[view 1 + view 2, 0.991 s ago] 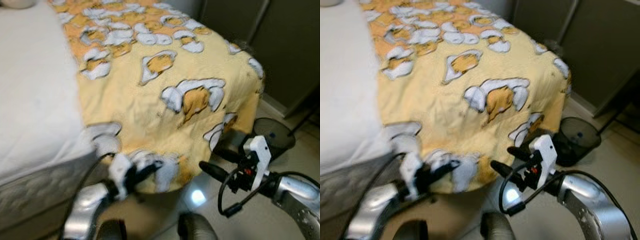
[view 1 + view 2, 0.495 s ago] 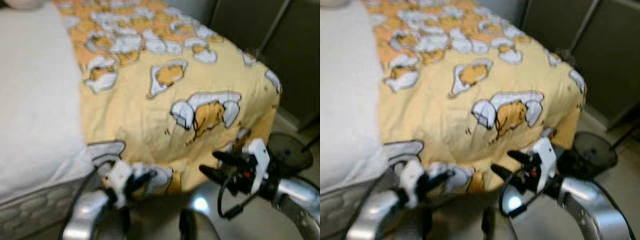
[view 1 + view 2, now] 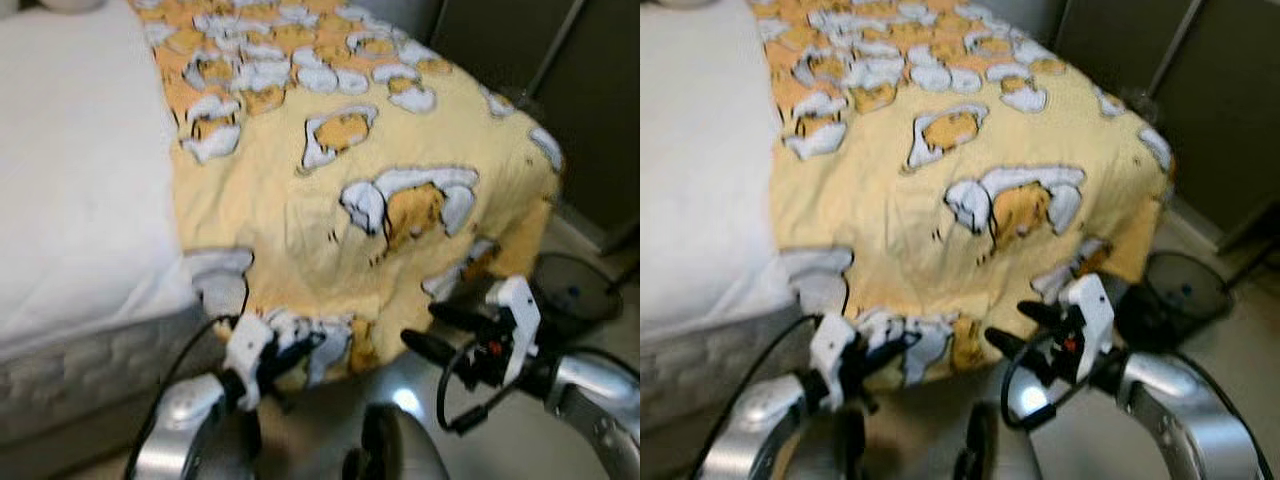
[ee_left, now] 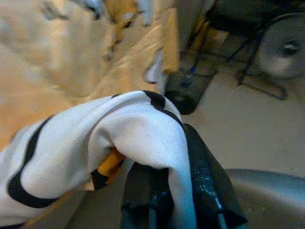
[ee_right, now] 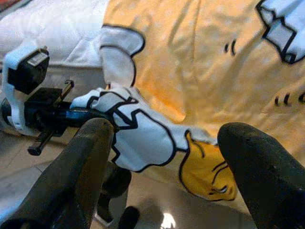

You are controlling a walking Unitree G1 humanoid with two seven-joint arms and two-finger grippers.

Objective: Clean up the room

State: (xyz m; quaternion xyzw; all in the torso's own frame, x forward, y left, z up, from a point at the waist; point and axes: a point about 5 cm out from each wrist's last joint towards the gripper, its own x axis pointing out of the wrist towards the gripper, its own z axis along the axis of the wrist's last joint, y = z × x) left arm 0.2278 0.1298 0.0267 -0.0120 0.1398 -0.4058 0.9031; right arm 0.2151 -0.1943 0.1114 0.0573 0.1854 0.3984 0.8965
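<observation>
Both eye views look down from the head onto the bed's [image 3: 90, 200] corner. Each wrist view sits close to the yellow blanket's [image 3: 970, 200] hanging edge, which all share.

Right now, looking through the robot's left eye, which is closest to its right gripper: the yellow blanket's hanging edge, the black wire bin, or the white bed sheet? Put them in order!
From the right gripper, open near the bed's foot:
1. Yellow blanket: its hanging edge is just ahead of the fingertips.
2. Black wire bin: on the floor, off to the robot's right.
3. White sheet: farthest, across the bed on the left.
</observation>
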